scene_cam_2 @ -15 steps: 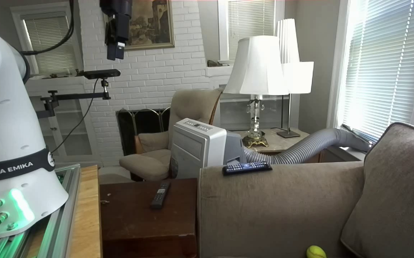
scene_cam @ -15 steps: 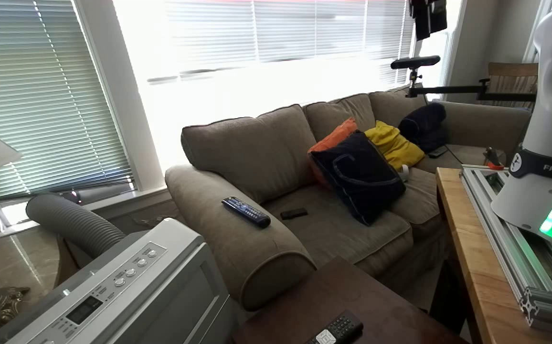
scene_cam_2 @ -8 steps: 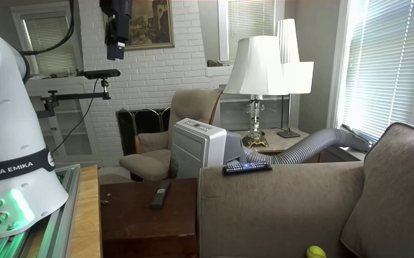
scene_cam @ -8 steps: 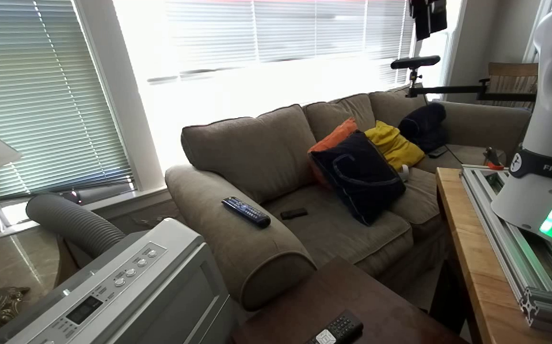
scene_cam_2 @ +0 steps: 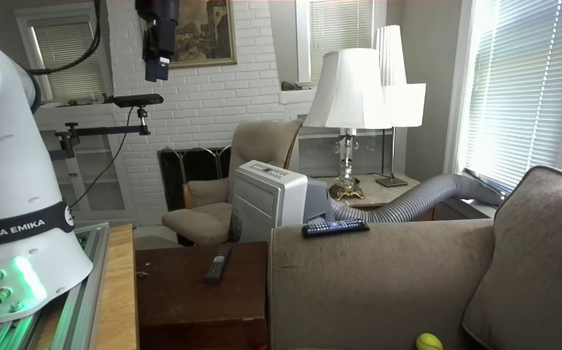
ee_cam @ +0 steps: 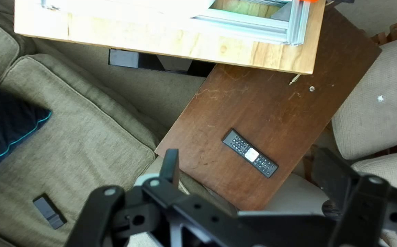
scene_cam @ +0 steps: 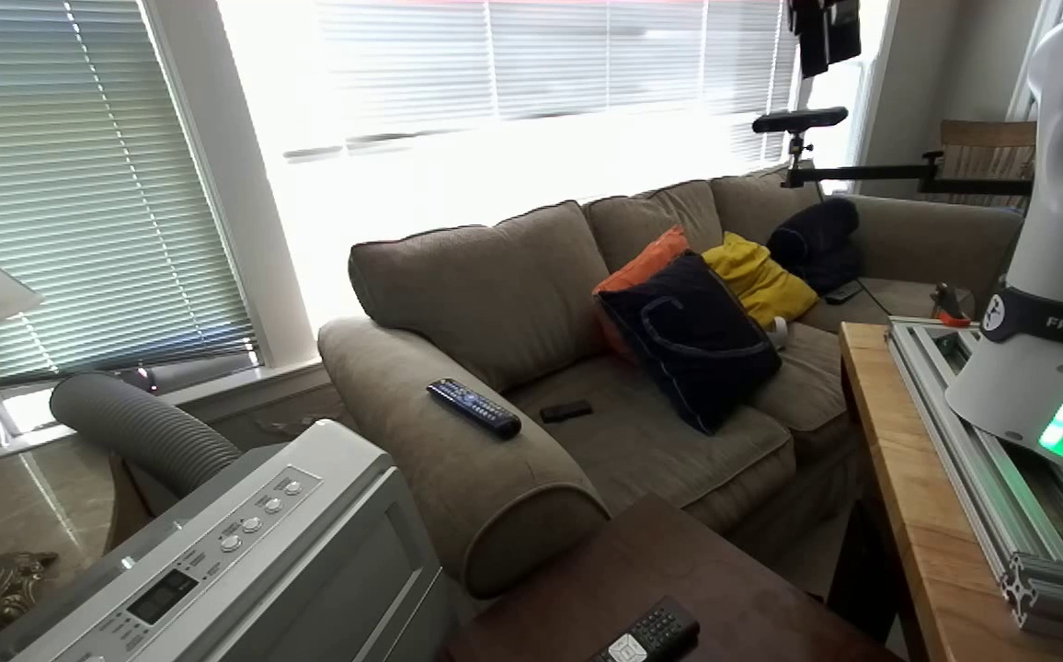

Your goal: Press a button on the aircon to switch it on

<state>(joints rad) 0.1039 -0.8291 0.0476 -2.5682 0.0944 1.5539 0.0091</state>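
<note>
The aircon is a boxy off-white unit at the lower left of an exterior view. Its top strip carries round buttons and a small dark display. It also stands beyond the brown chest in an exterior view. My gripper hangs high, pointing down, well above and apart from the aircon; it is also at the top in an exterior view. In the wrist view my gripper is open and empty, its fingers wide apart. The aircon cannot be made out clearly there.
A brown chest bears a black remote. The sofa arm bears a blue-black remote. A grey hose runs behind the aircon. A lamp and a camera on a bracket stand nearby.
</note>
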